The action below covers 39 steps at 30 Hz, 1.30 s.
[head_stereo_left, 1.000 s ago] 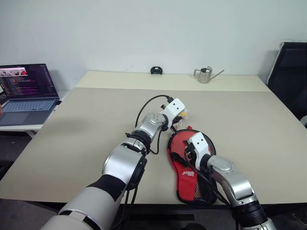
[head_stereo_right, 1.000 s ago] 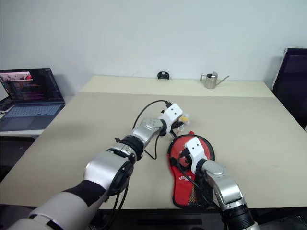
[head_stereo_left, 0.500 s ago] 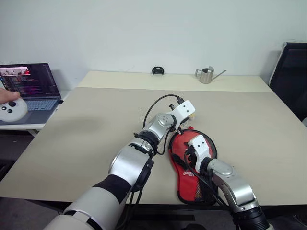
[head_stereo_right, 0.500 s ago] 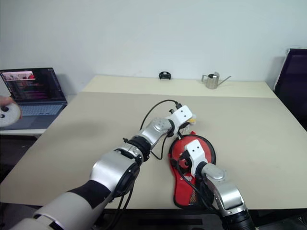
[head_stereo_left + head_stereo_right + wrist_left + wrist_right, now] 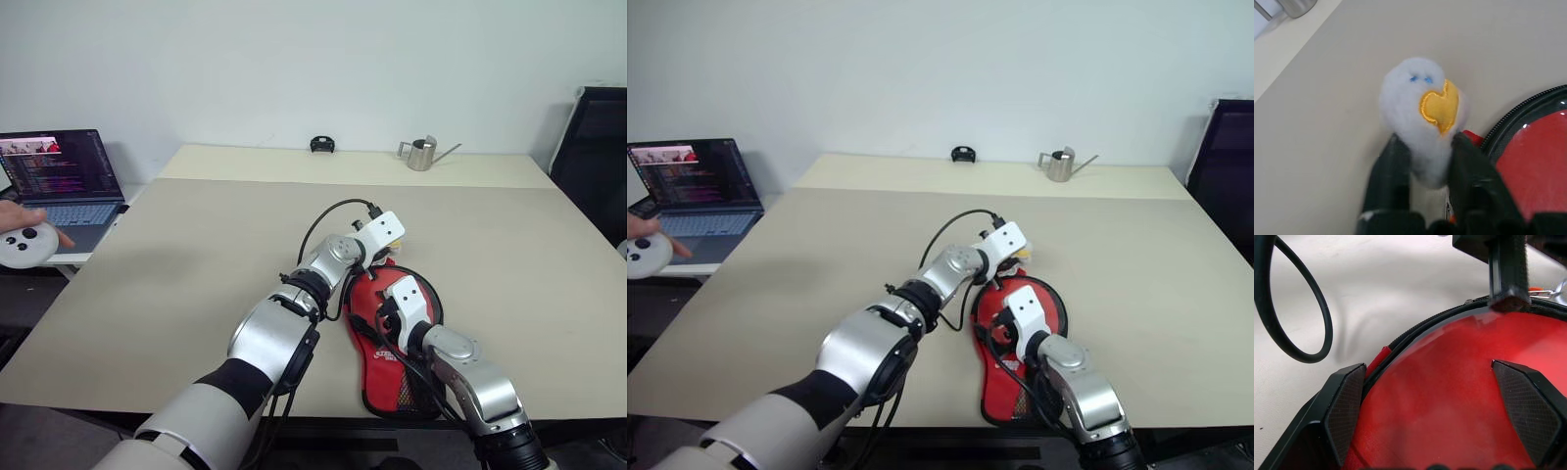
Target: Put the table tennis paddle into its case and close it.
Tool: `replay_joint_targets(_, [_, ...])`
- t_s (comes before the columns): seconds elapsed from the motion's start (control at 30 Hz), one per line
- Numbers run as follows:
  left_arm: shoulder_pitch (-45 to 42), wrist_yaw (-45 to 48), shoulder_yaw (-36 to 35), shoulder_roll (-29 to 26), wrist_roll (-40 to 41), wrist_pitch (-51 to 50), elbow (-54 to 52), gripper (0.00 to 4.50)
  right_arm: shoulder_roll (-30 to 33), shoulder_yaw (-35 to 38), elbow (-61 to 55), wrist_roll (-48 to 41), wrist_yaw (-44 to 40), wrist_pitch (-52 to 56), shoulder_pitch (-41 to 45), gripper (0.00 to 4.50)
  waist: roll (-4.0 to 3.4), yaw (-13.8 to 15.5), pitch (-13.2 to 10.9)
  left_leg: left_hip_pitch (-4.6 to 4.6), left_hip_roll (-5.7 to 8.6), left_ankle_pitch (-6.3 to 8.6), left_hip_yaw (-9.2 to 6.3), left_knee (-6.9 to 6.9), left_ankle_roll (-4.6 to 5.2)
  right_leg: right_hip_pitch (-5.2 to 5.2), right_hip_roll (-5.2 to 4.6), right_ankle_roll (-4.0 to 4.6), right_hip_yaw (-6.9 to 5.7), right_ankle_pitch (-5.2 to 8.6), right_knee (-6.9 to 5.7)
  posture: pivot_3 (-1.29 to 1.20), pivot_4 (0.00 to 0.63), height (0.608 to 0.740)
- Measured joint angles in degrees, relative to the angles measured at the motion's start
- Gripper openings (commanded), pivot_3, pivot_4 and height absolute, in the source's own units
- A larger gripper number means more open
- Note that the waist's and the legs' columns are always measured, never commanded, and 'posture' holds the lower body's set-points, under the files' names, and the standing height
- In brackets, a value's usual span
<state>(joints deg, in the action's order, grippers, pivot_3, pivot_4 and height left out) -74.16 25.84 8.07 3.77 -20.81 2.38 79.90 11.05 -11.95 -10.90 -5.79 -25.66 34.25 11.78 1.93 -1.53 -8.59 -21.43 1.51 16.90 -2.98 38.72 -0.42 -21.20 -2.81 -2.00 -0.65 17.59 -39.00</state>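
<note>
- The left arm has shifted slightly toward the robot's right over the last second, and the left gripper [image 5: 1425, 156] is still at the far rim of the case [image 5: 392, 338].
- Its 2 fingers [image 5: 1393, 166] have also come apart a little: they stood tight before and now flank a small white plush duck charm [image 5: 1422, 110] with a yellow beak, which seems clipped by a short chain to the zipper end of the case. Whether the pads still press the charm or have just let go, I cannot tell.
- My reading: the zipper has been drawn round to this far end, so the closing step looks near its finish. The black zippered edging runs unbroken along the rim seen from both wrists.
- The table tennis paddle is presumably inside the case, since only red fabric and black edging show on the desk.
- The left forearm reaches forward and slightly down, cable looping above the wrist.
- The right gripper [image 5: 1437, 406] has kept its place, fingers [image 5: 1344, 401] spread wide and resting over the red face of the case, apparently steadying it.
- A person's hand [image 5: 18, 230] with a white controller now shows beside the laptop [image 5: 59, 186], at the left edge.
</note>
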Motion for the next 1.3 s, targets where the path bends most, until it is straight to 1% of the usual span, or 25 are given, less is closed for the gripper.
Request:
replay_joint_targets(0.03, [0.06,0.01,0.0,-0.02,0.01,-0.15,0.0,2.52,-0.03,0.0,0.0,0.0,0.01,0.03,0.0,4.5,0.0,0.0,0.0,0.0,0.0,0.0,0.0,0.0,0.0,0.0,0.0,0.0,0.0,0.0,0.0,0.0,0.15,0.74])
replay_joint_targets(0.2, [1.46,0.01,-0.01,-0.3,0.02,-0.72,0.0,4.38,-0.29,0.0,0.0,0.0,0.27,0.13,0.02,4.5,-0.01,0.0,0.01,0.01,0.0,0.0,0.0,-0.01,0.0,0.0,0.0,0.0,0.0,0.0,0.0,0.0,0.15,0.74])
replay_joint_targets(0.23, [1.6,0.09,-0.01,-0.38,0.02,-0.72,0.0,4.45,-0.3,0.0,0.01,0.0,0.3,0.13,0.05,4.5,-0.01,0.0,0.01,0.0,0.0,0.0,0.0,-0.01,0.0,0.0,0.0,0.0,0.0,0.0,0.0,0.0,0.15,0.74])
replay_joint_targets(0.5, [1.59,3.18,-2.4,-1.81,1.72,-0.73,-0.01,4.45,-0.4,-0.08,0.93,-0.04,-0.19,0.25,0.96,4.5,-0.02,-0.21,0.02,0.06,-0.01,0.0,0.01,-0.01,0.0,0.02,0.0,0.0,0.0,0.0,-0.02,0.0,0.15,0.74])
replay_joint_targets(0.7, [1.43,4.01,-4.73,-3.88,3.44,-0.72,-0.01,4.45,-0.26,-0.08,2.71,-0.07,-0.85,0.25,2.36,4.5,-0.02,-0.3,0.01,0.34,-0.01,0.0,0.03,-0.05,0.0,0.18,0.01,-0.02,0.0,-0.01,-0.05,0.0,0.15,0.74])
replay_joint_targets(0.83, [0.62,4.77,-7.01,-6.44,5.18,-0.51,-0.02,4.45,0.14,0.09,4.07,-0.15,-1.97,0.24,3.48,4.5,-0.02,-0.31,0.0,0.53,-0.01,0.0,0.05,-0.13,-0.01,0.36,0.01,-0.06,0.0,-0.01,-0.04,0.0,0.15,0.74])
replay_joint_targets(1.03, [-0.93,5.12,-9.25,-13.72,7.22,1.45,-0.72,4.45,1.3,0.98,5.55,-1.17,-3.62,0.2,4.84,4.5,-0.02,-0.23,0.01,0.6,-0.01,-0.02,0.05,-0.3,-0.05,0.35,0.0,-0.06,0.0,-0.03,-0.01,0.0,0.15,0.74])
replay_joint_targets(1.13, [-0.73,8.63,-10.47,-16.98,8.6,2.11,-0.86,4.45,2.6,1.63,6.05,-1.73,-4.77,0.18,5.34,4.5,-0.01,-0.12,-0.01,0.58,0.0,-0.03,0.05,-0.35,-0.06,0.34,-0.02,-0.05,-0.01,-0.03,0.03,0.0,0.15,0.74])
replay_joint_targets(1.3, [2.18,19.62,-12.8,-19.7,13.3,3.99,-3.3,4.45,4.96,2.01,6.32,-2.65,-6.82,0.18,5.82,4.5,0.0,0.28,-0.01,0.53,0.06,-0.03,0.04,-0.4,-0.06,0.13,-0.12,-0.05,0.0,-0.03,0.12,0.0,0.15,0.74])
